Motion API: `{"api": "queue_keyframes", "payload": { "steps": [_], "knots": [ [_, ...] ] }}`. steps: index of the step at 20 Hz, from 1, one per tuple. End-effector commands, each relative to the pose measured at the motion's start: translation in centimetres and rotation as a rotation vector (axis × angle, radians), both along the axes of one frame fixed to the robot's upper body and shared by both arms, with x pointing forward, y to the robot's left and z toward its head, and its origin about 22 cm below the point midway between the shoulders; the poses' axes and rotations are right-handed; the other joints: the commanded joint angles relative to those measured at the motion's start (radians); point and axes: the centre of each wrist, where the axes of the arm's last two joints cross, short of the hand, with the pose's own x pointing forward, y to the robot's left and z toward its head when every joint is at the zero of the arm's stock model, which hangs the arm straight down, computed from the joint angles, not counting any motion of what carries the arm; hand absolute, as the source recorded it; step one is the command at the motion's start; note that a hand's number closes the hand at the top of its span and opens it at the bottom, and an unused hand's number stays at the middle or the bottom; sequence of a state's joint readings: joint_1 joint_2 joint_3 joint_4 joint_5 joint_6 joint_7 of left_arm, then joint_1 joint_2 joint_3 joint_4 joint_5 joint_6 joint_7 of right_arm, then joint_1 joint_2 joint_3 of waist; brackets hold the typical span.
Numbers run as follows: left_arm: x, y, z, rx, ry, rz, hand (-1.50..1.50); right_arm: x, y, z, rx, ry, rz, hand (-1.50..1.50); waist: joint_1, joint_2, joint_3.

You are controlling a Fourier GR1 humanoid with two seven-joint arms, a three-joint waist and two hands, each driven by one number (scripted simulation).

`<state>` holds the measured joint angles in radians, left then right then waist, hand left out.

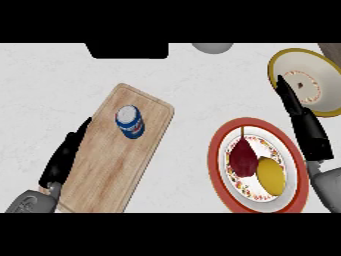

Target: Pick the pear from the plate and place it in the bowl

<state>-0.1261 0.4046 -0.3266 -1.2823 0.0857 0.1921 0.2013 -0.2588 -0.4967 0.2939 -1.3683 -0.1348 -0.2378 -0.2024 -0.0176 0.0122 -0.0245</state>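
A dark red pear (pixel 241 156) with a thin stem lies on the red-rimmed plate (pixel 219 150) at the lower right, beside a yellow lemon (pixel 271 174). The yellow-rimmed bowl (pixel 334 80) stands at the upper right. My right hand (pixel 304 125) stretches with straight fingers from the plate's right edge up to the bowl's left rim, holding nothing. My left hand (pixel 62 159) lies open along the left edge of the wooden cutting board (pixel 121 155).
A blue and white can (pixel 131 121) stands on the cutting board. A black object (pixel 129 50) sits at the counter's far edge, with a grey round item (pixel 213 47) to its right. Dark wood shows at the far corners.
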Motion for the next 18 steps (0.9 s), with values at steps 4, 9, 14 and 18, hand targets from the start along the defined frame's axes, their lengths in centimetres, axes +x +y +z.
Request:
{"api": "queue_keyframes", "payload": {
  "steps": [4,9,14,18],
  "knots": [
    [4.1,1.1,7.7,-0.115,-0.416,0.051,0.00,-0.4,9.5,2.6,0.324,-0.020,0.390,-1.50,0.064,-0.021,0.025],
    [4.7,3.0,11.7,-0.239,-0.616,0.134,0.00,-1.2,11.6,2.5,0.213,-0.235,0.040,-1.50,0.028,-0.030,0.022],
    [4.0,4.4,11.7,-0.244,-0.631,0.157,0.00,-7.8,14.4,1.5,0.132,-0.335,0.100,-1.50,0.010,-0.017,0.024],
    [2.8,7.3,11.2,-0.239,-0.634,0.151,0.00,-10.7,12.1,4.1,-0.041,-0.298,0.085,-1.50,0.003,-0.021,0.022]
  ]
}}
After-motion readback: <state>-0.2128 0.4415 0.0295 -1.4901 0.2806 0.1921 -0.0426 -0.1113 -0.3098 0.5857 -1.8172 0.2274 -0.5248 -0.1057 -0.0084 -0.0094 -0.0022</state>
